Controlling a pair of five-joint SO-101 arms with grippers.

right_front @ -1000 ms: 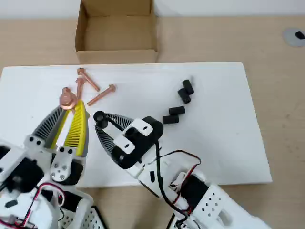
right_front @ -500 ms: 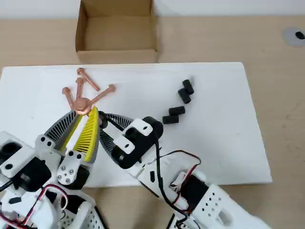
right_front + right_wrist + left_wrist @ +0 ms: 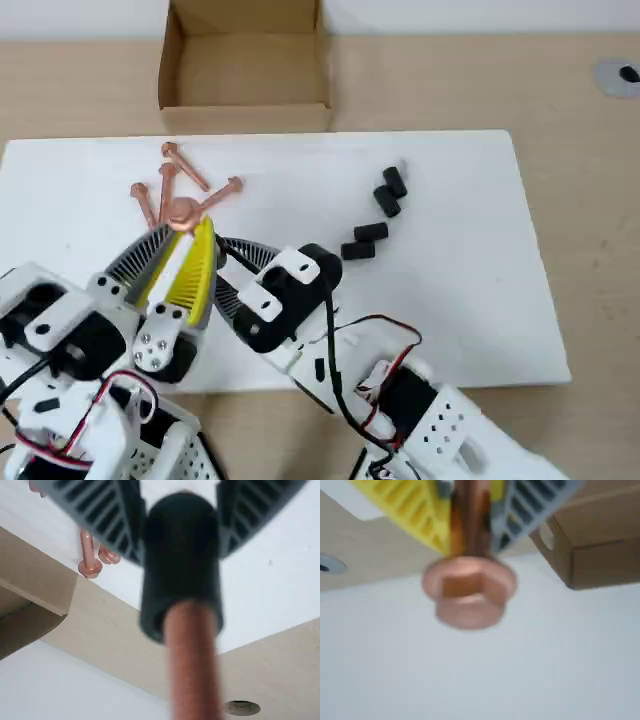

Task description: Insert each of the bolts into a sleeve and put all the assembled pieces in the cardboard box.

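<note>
The left end effector [image 3: 185, 228] pinches 1 copper bolt [image 3: 469, 587] by its shank above the near left of the white mat [image 3: 450, 300], and the right end effector [image 3: 180, 515] clamps 1 black sleeve [image 3: 180, 565] whose open end meets that shank. 4 loose sleeves [image 3: 370, 232] lie right of centre, other bolts [image 3: 185, 166] lie far left, and the cardboard box [image 3: 245, 118] stands on the tabletop [image 3: 580, 200] beyond the mat.

You count bolts [image 3: 187, 169]: 5, four loose just before the cardboard box [image 3: 245, 118] plus one held bolt [image 3: 470, 590] | sleeves [image 3: 370, 232]: 5, four loose farther from that box plus one held sleeve [image 3: 180, 555] | cardboard box: 1 | arms [image 3: 290, 300]: 2
</note>
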